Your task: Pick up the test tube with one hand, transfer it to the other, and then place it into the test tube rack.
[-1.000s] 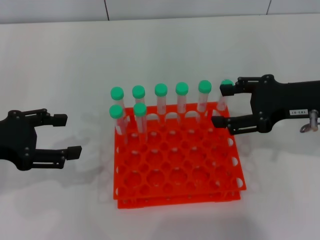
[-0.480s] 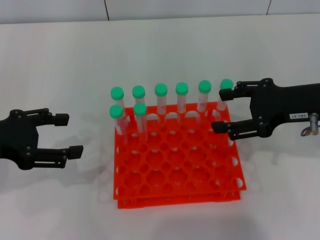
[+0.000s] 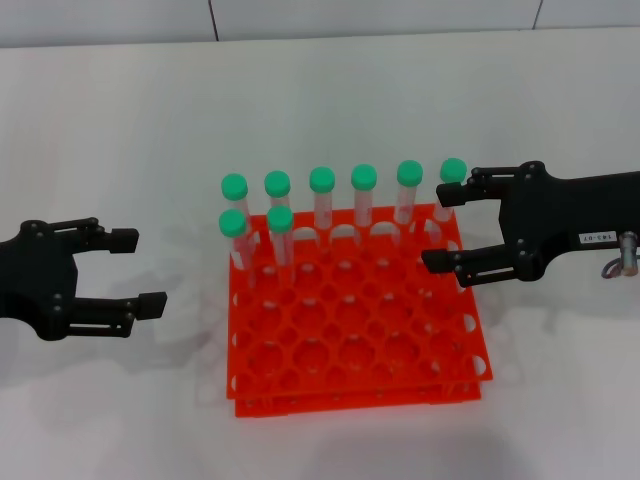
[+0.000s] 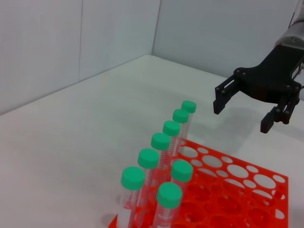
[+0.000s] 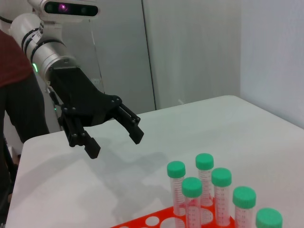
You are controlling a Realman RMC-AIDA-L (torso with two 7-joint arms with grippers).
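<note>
The orange-red test tube rack (image 3: 340,398) sits mid-table with several green-capped tubes standing in its two back rows. The test tube (image 3: 452,172) at the back right corner stands in its hole, free of any grip. My right gripper (image 3: 438,227), the one with the white label, is open just right of that corner, its far finger beside the tube below the cap. The left wrist view shows that gripper (image 4: 242,116) open behind the tube row (image 4: 188,107) and rack (image 4: 242,164). My left gripper (image 3: 139,270) is open and empty left of the rack, and appears again as the left gripper (image 5: 114,142) in the right wrist view.
Six tubes fill the back row from the left tube (image 3: 234,188) onward, and two stand in the second row (image 3: 280,219) at the left. The remaining rack holes are unfilled. White tabletop surrounds the rack, with a wall seam along the far edge.
My right gripper has shifted slightly nearer and lower, so its far finger no longer overlaps the corner tube's cap. The tube stays in the rack. The left gripper has not moved.
</note>
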